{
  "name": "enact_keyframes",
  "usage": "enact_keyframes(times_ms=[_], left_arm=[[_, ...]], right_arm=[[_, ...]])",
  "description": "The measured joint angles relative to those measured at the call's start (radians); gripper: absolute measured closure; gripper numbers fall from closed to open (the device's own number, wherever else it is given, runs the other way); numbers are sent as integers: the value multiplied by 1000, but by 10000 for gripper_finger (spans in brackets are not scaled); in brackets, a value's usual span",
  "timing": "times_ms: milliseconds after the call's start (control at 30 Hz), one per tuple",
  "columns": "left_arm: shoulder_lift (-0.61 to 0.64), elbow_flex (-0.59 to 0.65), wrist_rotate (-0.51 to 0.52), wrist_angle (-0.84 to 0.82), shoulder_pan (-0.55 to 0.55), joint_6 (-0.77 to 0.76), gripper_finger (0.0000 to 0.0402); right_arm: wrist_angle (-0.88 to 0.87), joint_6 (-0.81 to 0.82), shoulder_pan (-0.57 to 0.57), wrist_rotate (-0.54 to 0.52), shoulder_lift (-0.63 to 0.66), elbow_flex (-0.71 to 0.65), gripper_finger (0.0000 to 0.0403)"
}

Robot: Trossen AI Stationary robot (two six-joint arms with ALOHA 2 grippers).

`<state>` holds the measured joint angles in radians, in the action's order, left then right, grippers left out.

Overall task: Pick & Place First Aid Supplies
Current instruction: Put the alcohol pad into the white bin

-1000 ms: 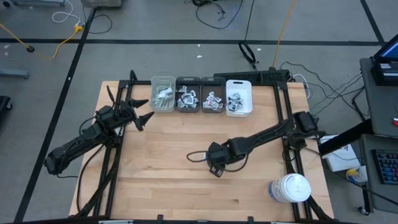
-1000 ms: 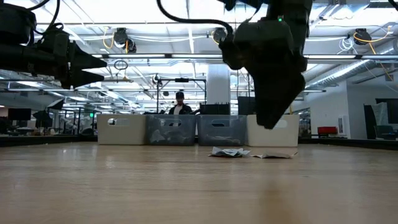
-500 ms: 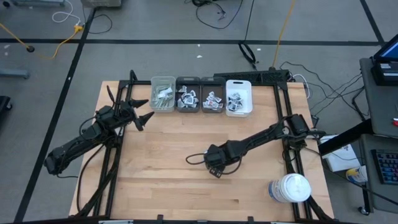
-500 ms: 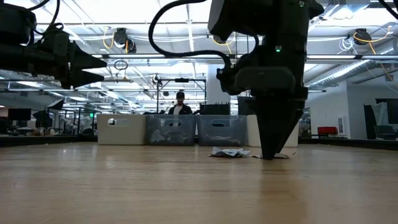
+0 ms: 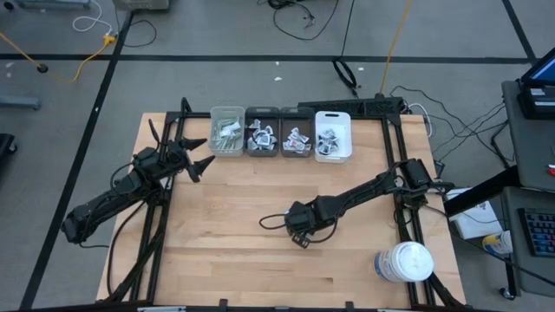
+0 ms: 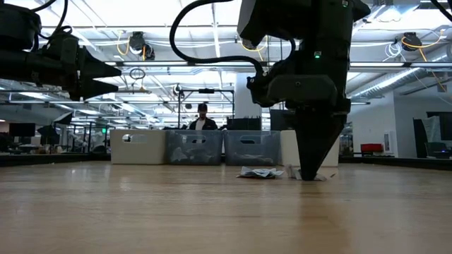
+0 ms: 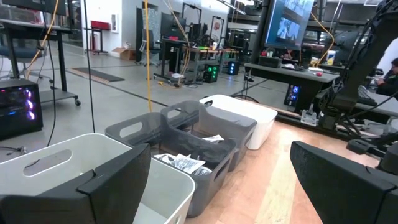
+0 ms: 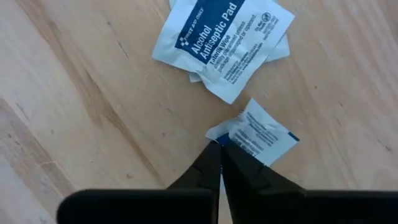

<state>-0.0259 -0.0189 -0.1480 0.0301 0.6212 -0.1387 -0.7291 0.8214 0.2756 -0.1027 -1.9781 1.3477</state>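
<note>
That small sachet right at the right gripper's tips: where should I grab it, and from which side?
Take the small sachet by its near corner, coming straight down from above. It lies flat on the table, so only an edge offers purchase, and that corner already sits at the right gripper. The fingers look closed on that corner, so they would probably not need opening first. The alcohol pad lies apart, out of the way.

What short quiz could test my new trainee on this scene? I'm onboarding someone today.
1. True or false: the right gripper, shut at mid-table, touches the small white paper sachet at its corner.
2. The left gripper is: A) open, raised near the four small rectangular plastic bins; B) shut on a sachet; C) over a jar.
3. Fill in: the larger white sachet has a blue band reading "Alcohol ___ Pad".
Key: 1 true; 2 A; 3 Antiseptic.
</note>
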Motion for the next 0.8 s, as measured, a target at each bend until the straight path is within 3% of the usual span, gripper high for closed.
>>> enact_keyframes(times_ms=[233, 433, 600, 800], left_arm=[[0, 0, 0, 0, 0, 0, 9], [0, 0, 0, 0, 0, 0, 9], [0, 0, 0, 0, 0, 0, 9], [0, 0, 0, 0, 0, 0, 9]], right_arm=[[-109, -58, -20, 1, 74, 4, 401], [-303, -223, -63, 1, 183, 59, 402], [-424, -365, -120, 3, 241, 150, 402], [-552, -500, -196, 77, 263, 256, 402]])
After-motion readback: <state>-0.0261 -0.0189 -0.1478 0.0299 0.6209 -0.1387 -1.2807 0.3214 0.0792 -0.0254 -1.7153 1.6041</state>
